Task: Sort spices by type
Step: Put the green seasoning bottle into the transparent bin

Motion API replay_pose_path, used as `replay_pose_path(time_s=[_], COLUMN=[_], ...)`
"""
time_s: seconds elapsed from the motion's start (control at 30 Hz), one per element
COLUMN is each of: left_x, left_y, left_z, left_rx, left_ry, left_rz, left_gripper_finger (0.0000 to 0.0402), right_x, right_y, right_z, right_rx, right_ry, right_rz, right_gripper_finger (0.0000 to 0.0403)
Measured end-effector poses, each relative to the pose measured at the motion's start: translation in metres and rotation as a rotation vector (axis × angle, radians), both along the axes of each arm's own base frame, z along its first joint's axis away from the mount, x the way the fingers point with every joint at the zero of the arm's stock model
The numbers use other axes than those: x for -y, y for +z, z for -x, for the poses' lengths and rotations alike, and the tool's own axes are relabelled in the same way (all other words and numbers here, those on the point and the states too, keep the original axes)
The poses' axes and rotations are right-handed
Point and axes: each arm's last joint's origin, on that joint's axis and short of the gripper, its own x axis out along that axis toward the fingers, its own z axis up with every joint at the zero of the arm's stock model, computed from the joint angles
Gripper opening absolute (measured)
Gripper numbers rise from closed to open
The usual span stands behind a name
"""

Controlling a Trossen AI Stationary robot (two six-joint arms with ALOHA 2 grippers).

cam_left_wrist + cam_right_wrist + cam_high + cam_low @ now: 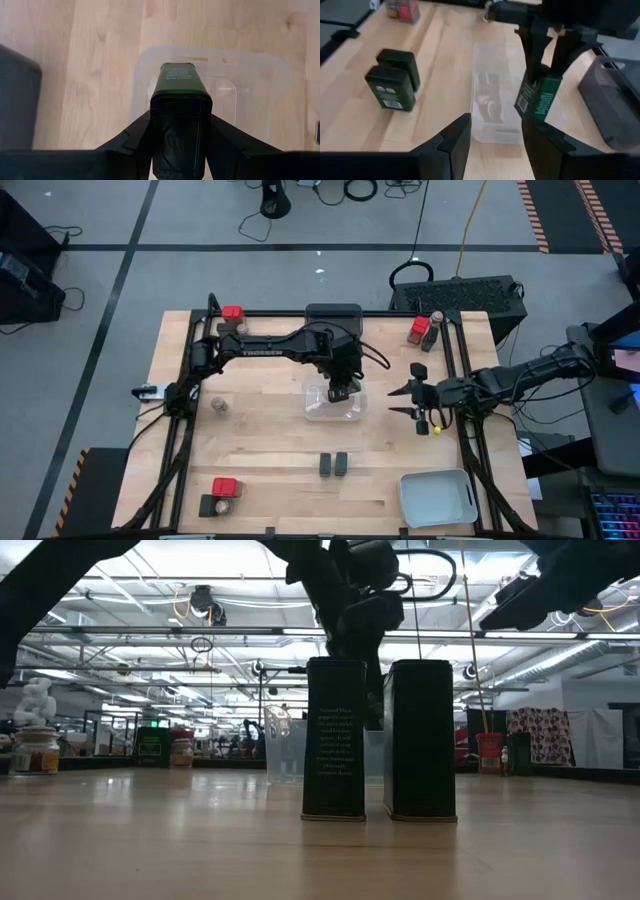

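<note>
Spanning pale wooden table [270,470], left arm's gripper [343,388] hangs above clear plastic tray [318,412], fingers clamped on dark green boxy spice tin [179,90]. Right gripper [405,402] waits beside tray, fingers parted, empty. Two matching black tins [334,465] stand side by side near table's front.

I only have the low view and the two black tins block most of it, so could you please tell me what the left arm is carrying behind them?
Observer: The left tool is shut on a black boxy tin, held above the clear tray.
Operator: Thank you. Is that tray empty?
Observer: In the left wrist view, the clear tray's floor looks bare under the tin.
Operator: And where is the right arm?
Observer: The right tool is open near the table's right side, holding nothing.
</note>
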Motion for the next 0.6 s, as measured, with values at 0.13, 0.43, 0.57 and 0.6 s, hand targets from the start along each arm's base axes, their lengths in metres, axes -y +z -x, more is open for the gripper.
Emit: replay_pose_path(time_s=[0.13, 0.43, 0.57, 0.6], left_x=[0.000, 0.004, 0.013, 0.014], left_y=[-0.004, -0.004, -0.005, -0.005], left_z=[0.000, -0.001, 0.002, 0.004], left_rx=[-0.017, -0.021, -0.059, -0.078], left_ry=[-0.011, -0.092, -0.123, -0.126], left_rz=[-0.029, -0.077, -0.076, -0.071], left_gripper_finger=[0.0146, 0.0146, 0.0146, 0.0146], right_x=[0.003, 0.006, 0.006, 0.006], right_y=[-0.002, -0.003, -0.003, -0.003], right_z=[-0.003, -0.005, -0.005, -0.005], right_rx=[-0.011, -0.020, -0.020, -0.020], right_ry=[-0.022, -0.040, -0.041, -0.041], right_rz=[0.003, 0.004, 0.004, 0.004], right_gripper_finger=[0.0157, 0.0157, 0.0157, 0.0157])
